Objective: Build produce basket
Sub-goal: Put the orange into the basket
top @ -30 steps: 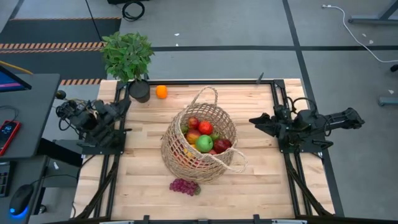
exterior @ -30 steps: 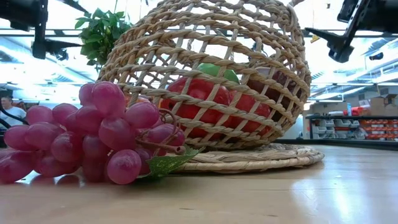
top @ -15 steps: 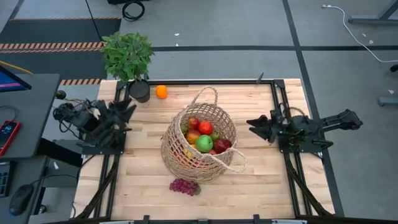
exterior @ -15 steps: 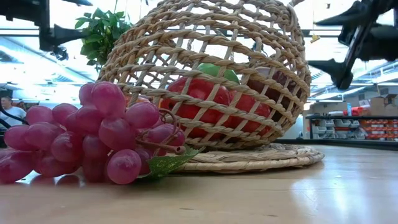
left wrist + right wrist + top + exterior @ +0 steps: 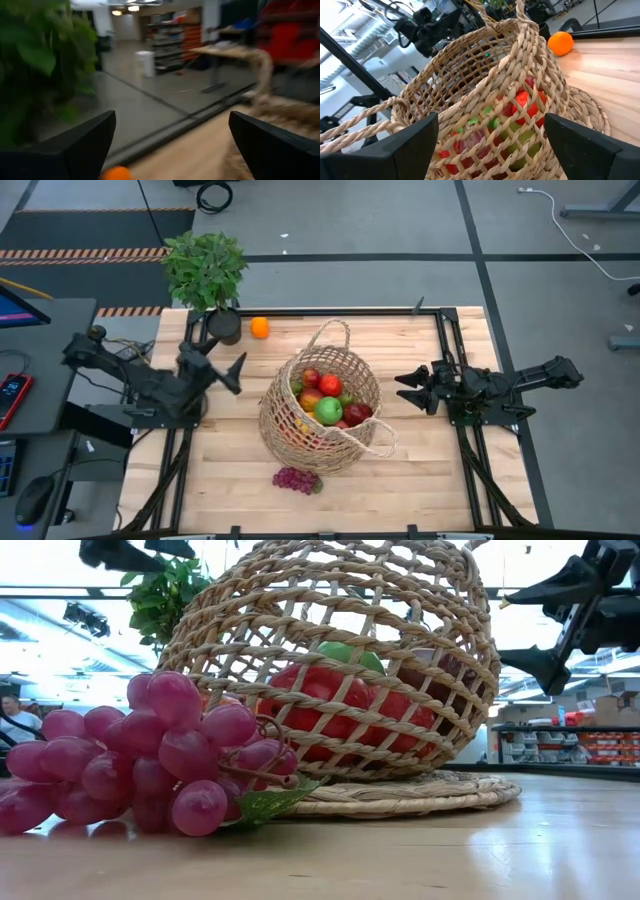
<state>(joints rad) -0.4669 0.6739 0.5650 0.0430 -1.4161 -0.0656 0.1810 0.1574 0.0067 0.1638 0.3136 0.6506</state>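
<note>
Since a second ago the left arm has swung inward and the right has lowered: the left claw, fingers apart and empty, now reaches toward the orange lying just beyond it on the counter. Farther off, the basket stands between it and the right claw, also spread and empty. Most produce is in; orange and grapes remain outside.

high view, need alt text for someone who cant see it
Seen from above, a tan wicker basket full of red and green fruit stands mid-table, with an orange and a bunch of purple grapes lying outside it on the wood. The left gripper and right gripper flank it, both open and empty; a potted plant stands at the far-left corner.
</note>
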